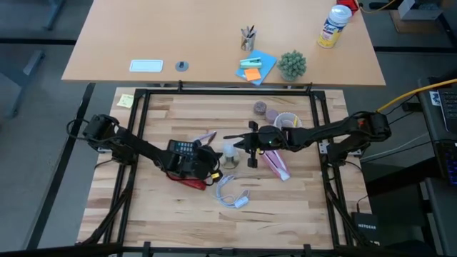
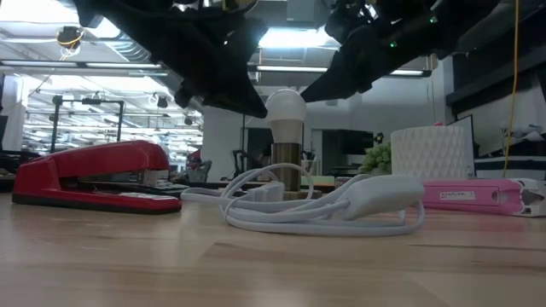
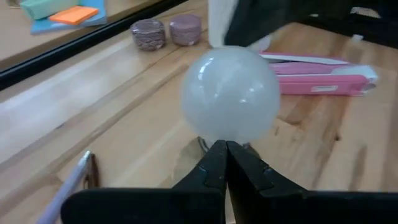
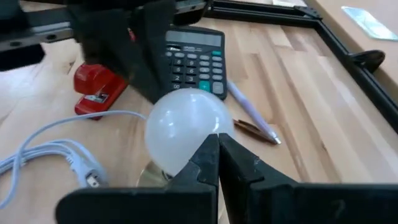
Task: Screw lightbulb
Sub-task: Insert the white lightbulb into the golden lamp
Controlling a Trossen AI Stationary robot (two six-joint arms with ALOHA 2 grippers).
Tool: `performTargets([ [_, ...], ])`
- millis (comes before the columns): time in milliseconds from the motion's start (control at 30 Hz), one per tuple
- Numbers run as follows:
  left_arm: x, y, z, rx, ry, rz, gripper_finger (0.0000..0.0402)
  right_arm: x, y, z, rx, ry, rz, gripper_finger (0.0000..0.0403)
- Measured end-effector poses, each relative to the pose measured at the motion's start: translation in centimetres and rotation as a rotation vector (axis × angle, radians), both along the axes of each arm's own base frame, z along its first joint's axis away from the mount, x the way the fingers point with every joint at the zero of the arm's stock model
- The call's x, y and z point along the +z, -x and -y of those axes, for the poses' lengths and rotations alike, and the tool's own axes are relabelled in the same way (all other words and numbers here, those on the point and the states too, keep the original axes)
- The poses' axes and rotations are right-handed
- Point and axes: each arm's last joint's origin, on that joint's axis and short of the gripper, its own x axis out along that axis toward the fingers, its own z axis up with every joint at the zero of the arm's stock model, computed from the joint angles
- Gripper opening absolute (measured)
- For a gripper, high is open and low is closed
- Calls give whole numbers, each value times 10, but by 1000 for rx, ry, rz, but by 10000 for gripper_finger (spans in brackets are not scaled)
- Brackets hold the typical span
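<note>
The lightbulb is a white round globe standing upright mid-table. Its lower end sits in a brass-coloured socket on the wood. My left gripper is shut, its tips right at the globe's lower left side. My right gripper, also shut, has its tips at the globe's right side. In the low view both arms slant down to the bulb from above, one on each side. Nothing is between either gripper's fingers. My left gripper's shut fingertips come slanting down from the table's left, up against the globe's left side; whether they touch it I cannot tell. My right gripper's shut fingertips come slanting down from the table's right, up against the globe's right side; whether they touch I cannot tell.
A red stapler and a calculator lie left of the bulb, with a pen beyond. A white cable lies nearer. A pink flat case, a white cup and two grey discs sit to the right and behind.
</note>
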Motion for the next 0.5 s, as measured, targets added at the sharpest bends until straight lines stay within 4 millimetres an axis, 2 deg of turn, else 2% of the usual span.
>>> performTargets([
  [367,0,-2,-22,124,-57,-7,0,-2,1,-27,96,-15,-5,7],
  [500,4,-2,-30,152,-143,-39,0,2,0,-33,109,5,34,7],
])
